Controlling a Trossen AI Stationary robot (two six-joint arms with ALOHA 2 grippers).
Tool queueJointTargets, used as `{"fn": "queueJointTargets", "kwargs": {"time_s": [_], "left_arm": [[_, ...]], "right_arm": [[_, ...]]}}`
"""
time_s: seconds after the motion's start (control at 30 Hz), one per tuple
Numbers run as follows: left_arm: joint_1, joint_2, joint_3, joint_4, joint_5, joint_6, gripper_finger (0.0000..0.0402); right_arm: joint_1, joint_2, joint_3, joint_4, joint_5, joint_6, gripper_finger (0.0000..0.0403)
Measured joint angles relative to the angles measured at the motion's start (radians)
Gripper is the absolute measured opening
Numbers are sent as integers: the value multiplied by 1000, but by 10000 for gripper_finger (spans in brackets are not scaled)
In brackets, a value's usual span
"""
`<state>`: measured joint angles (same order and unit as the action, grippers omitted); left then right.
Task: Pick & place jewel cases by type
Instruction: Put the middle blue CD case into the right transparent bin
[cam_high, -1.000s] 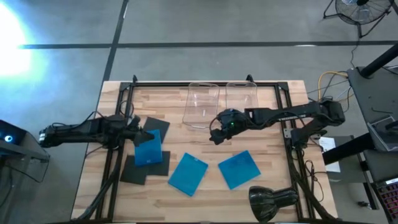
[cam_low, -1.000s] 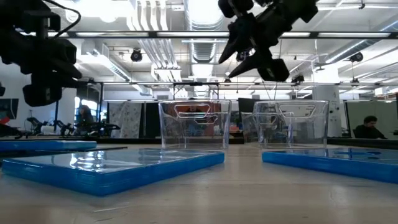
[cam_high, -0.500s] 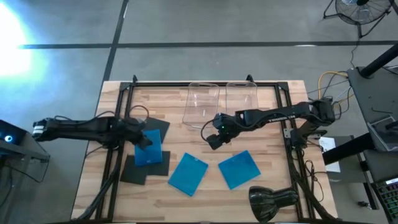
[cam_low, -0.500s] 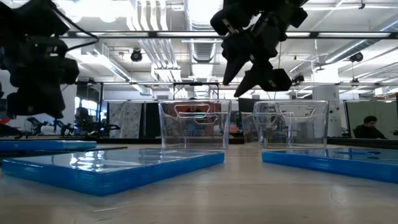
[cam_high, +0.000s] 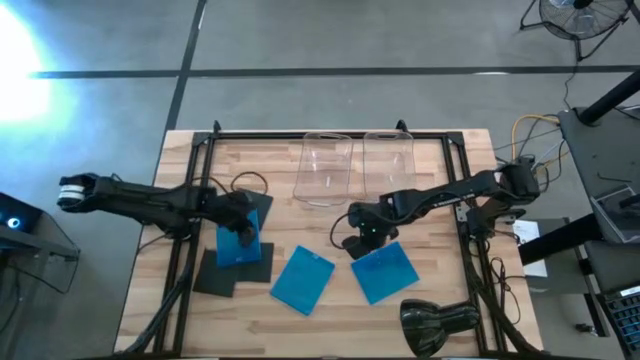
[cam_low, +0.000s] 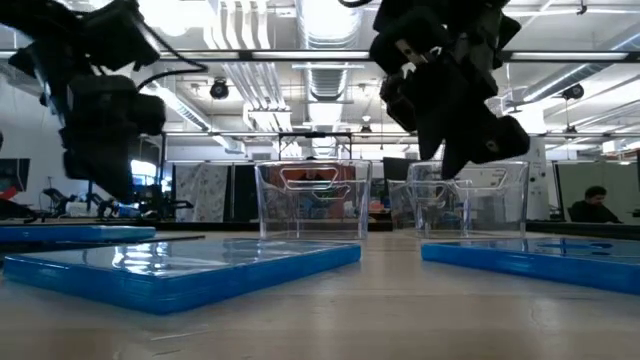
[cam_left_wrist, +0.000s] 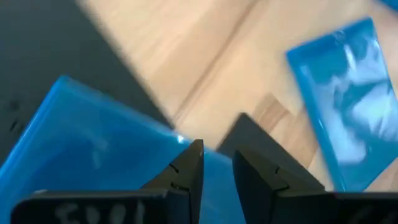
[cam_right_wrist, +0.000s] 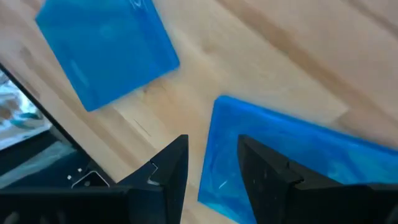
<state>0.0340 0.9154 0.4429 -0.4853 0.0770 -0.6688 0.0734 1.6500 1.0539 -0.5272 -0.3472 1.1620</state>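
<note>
Three blue jewel cases show in the high view. The left one (cam_high: 238, 243) lies on top of black cases (cam_high: 222, 272), the middle one (cam_high: 302, 279) and the right one (cam_high: 385, 272) lie flat on the wood. Another black case (cam_high: 256, 203) lies farther back. My left gripper (cam_high: 243, 228) hovers over the left blue case (cam_left_wrist: 93, 149), its fingers a narrow gap apart. My right gripper (cam_high: 360, 240) hangs open over the far left corner of the right blue case (cam_right_wrist: 292, 155). The low view shows both grippers (cam_low: 120, 185) (cam_low: 462, 165) above the table.
Two clear plastic bins (cam_high: 325, 168) (cam_high: 388, 160) stand side by side at the table's far edge. A black rounded object (cam_high: 440, 320) sits at the near right corner. Black frame rails (cam_high: 190, 190) (cam_high: 462, 200) run along the table's left and right sides.
My left gripper has moved a little toward the table's right and down over the left blue case. My right gripper has swung from near the bins toward the near edge and come down over the right blue case's corner. No case has moved.
</note>
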Motion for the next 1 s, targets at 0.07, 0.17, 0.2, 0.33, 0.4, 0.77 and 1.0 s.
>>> {"fn": "queueJointTargets", "kwargs": {"time_s": [0.07, 0.17, 0.2, 0.33, 0.4, 0.77, 1.0], "left_arm": [[-15, 50, 26, 7, 0, 71, 66], [-61, 112, 44, 10, 1, 142, 66], [-85, 122, 50, 23, 3, 172, 66], [-192, 164, 58, 78, -10, 258, 66], [-237, 185, 58, 117, -36, 298, 66], [-331, 323, 57, 286, -51, 387, 66], [-422, 378, 56, 337, -51, 405, 66]], "right_arm": [[4, 18, -1, 40, -25, 20, 132], [18, 39, -3, 49, -37, 41, 132], [23, 45, -1, 55, -38, 41, 132], [45, 81, -1, 89, -39, 38, 132], [53, 109, -1, 128, -42, 55, 132], [154, 248, 57, 384, -44, 272, 132], [227, 254, 70, 382, -18, 368, 132]]}}
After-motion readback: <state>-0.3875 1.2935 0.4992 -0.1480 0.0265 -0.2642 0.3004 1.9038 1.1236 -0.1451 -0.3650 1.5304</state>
